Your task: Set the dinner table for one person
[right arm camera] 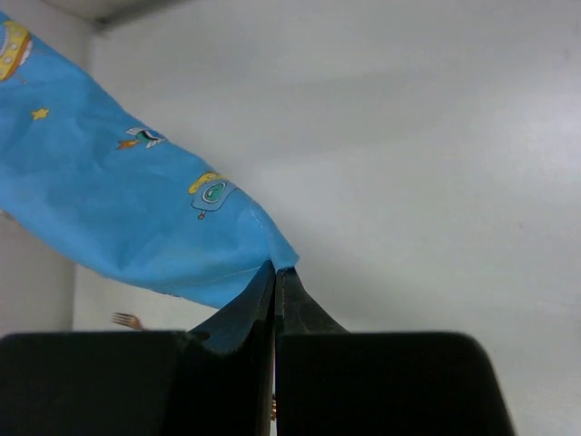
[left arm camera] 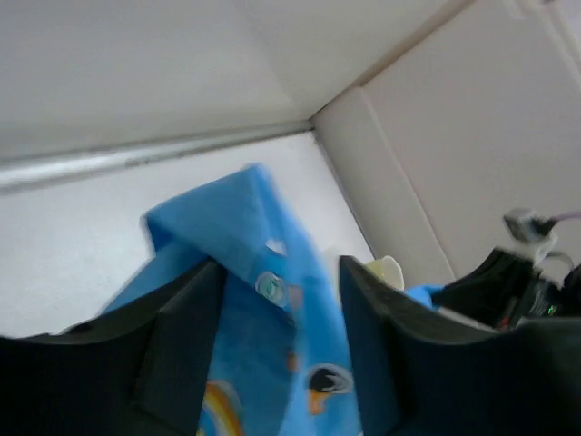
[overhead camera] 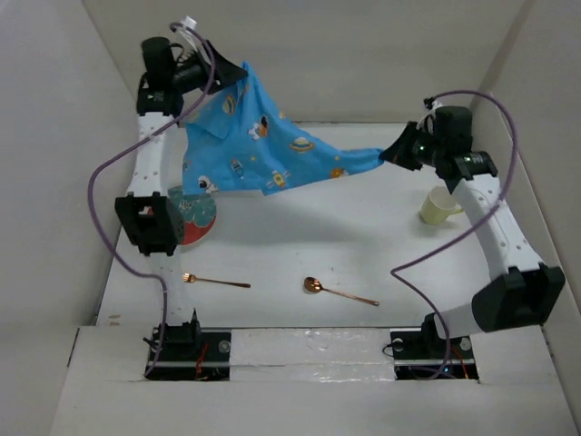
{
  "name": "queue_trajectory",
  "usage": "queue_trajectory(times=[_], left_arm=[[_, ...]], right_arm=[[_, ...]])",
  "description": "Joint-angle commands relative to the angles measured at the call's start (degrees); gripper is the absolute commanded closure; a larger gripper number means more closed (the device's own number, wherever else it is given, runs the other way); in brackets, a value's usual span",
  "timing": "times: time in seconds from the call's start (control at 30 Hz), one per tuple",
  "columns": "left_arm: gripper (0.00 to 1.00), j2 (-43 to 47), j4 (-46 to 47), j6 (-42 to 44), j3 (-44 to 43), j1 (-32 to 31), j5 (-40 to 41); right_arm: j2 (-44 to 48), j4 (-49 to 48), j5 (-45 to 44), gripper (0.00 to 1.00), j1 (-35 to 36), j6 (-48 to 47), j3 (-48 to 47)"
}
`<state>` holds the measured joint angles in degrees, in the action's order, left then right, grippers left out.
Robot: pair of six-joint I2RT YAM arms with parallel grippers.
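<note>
Right claw (right arm camera: 275, 272): pinched fully shut on one corner of the blue placemat (right arm camera: 136, 209), right at the hem; held high, out to the right.
Left claw (overhead camera: 238, 71): opening at the opposite corner, cloth loose between the fingers (left arm camera: 182, 345); raised high at the far left.
Reason for the hold: two corners in two claws, probably to stretch the cloth so it goes down flat and not crumpled; judged the spreading step.
Placemat: clear of the surface, sloping down from left to right, lower edge sagging.
Dinner table (overhead camera: 363, 245): directly beneath, white, walled around.
Plate (overhead camera: 198, 222): at left on the table, partly behind the left arm, close under the sagging edge.
Fork (overhead camera: 216, 281), spoon (overhead camera: 338, 292): near edge, well apart, not yet arranged.
Cup (overhead camera: 439, 206): right side, beside the right arm.
Risk: hanging edge dragging across the plate on the way down.
</note>
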<state>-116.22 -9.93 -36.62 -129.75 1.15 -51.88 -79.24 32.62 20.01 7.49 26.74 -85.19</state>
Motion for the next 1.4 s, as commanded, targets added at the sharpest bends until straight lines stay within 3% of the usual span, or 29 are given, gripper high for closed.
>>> queue_trajectory(times=[0.0, 0.13, 0.23, 0.27, 0.3, 0.33, 0.37, 0.4, 0.43, 0.47, 0.53, 0.57, 0.6, 0.73, 0.77, 0.93, 1.37], left_arm=[[0.46, -13.30, -14.31, 8.40, -3.74, -4.74, 8.79], [0.26, -16.67, -19.06, 12.96, -4.54, -8.00, 15.37], [0.26, -12.90, -24.33, 18.32, -1.57, -9.84, 24.67], [0.28, -8.88, -25.56, 19.04, 3.49, -9.85, 27.07], [0.43, -2.67, -23.22, 19.57, 13.20, -10.37, 31.01], [0.43, -2.60, -20.76, 19.48, 13.30, -10.38, 32.70], [0.60, 4.79, -18.13, 18.96, 25.39, -10.38, 34.46], [0.92, 8.69, -15.67, 18.26, 31.43, -10.99, 35.95], [1.00, 14.30, -12.51, 16.95, 41.58, -10.99, 39.54], [1.00, 16.71, -11.61, 16.06, 46.30, -10.99, 39.57], [1.00, 21.19, -9.68, 14.66, 57.61, -11.86, 42.19], [0.94, 24.69, -9.32, 13.69, 60.55, -12.74, 42.64], [0.73, 26.47, -9.05, 12.38, 63.02, -13.62, 43.17], [0.52, 30.97, -10.89, 9.38, 69.89, -20.38, 51.32], [0.51, 31.14, -12.38, 8.24, 71.12, -22.74, 54.40], [0.47, 30.97, -6.96, 0.78, 78.06, -22.77, 58.55], [0.47, 22.89, 0.88, -4.95, 78.25, -22.77, 60.49]], right_arm=[[-3.02, -3.97, -3.40, 1.00, -1.86, 0.16, 5.11], [-6.53, -3.62, -6.73, 1.00, -3.36, 0.07, 7.75], [-8.20, -4.32, -7.09, 1.00, -3.88, -0.11, 10.39], [-8.73, -4.23, -7.26, 1.00, -3.88, -0.37, 10.83], [-9.08, -4.41, -7.70, 1.00, -3.88, -0.72, 11.88], [-8.83, -4.67, -7.97, 1.00, -3.88, -0.73, 12.67], [-8.48, -5.19, -8.06, 1.00, -3.88, -0.81, 13.46], [-7.95, -5.37, -8.23, 1.00, -3.88, -0.99, 14.25], [-7.60, -5.64, -8.06, 1.00, -4.40, -1.43, 15.74], [-7.59, -5.64, -8.06, 1.00, -4.41, -1.69, 15.75], [-7.51, -5.73, -7.45, 1.00, -4.41, -2.13, 16.71], [-7.24, -5.81, -7.35, 1.00, -4.41, -2.22, 16.89], [-6.98, -5.90, -7.09, 1.00, -4.41, -2.13, 17.16], [-6.28, -6.60, -5.86, 1.00, -4.41, -1.87, 17.86], [-6.28, -6.69, -5.25, 1.00, -4.41, -1.87, 17.86], [-5.75, -6.87, -3.40, 1.00, -3.27, -2.57, 17.16], [-3.99, -6.87, -2.26, 1.00, -1.07, -3.98, 19.09]])
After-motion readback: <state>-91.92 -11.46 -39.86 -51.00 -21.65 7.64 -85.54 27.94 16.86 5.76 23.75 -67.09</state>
